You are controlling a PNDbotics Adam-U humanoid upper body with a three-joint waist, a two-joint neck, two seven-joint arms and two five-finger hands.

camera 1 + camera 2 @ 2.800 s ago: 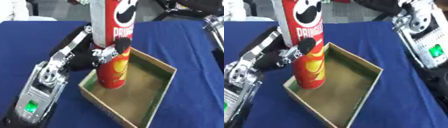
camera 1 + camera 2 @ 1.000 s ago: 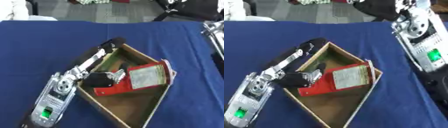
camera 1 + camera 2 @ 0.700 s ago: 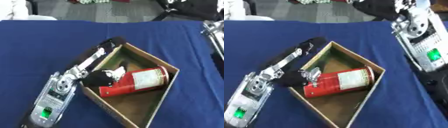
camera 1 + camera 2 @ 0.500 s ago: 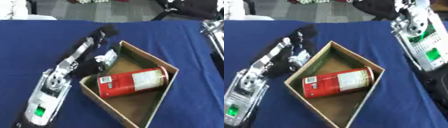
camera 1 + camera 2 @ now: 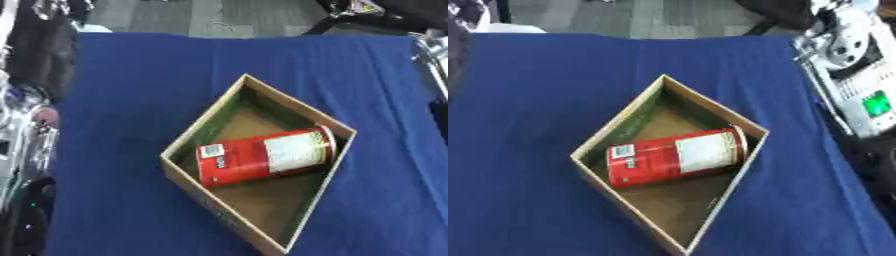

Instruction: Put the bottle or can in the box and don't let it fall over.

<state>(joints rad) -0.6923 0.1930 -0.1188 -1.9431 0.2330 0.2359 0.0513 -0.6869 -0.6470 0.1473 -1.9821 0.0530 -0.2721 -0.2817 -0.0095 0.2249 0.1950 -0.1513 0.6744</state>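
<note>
A red cylindrical can lies toppled on its side inside an open cardboard box, its length running from the box's left wall across to the right corner, where its pale-rimmed end rests against the wall. The can's red wrap carries a large whitish label panel toward its right half and a small white patch, apparently a barcode, near its left end; any printed lettering is too blurred to read. The box, tan along its rim and floor with a greenish tint on the inner left wall, sits turned like a diamond on a table covered in deep blue cloth, one corner pointing away from the robot. The can touches the box floor and nothing grips it. At the left edge of the left eye view, blurred black and silver parts of the robot's left arm run down the frame, well apart from the box; its hand cannot be made out, so whether the fingers are spread or curled cannot be told. In the right eye view, the silver right arm with a green light stands at the right edge, its hand out of sight.
</note>
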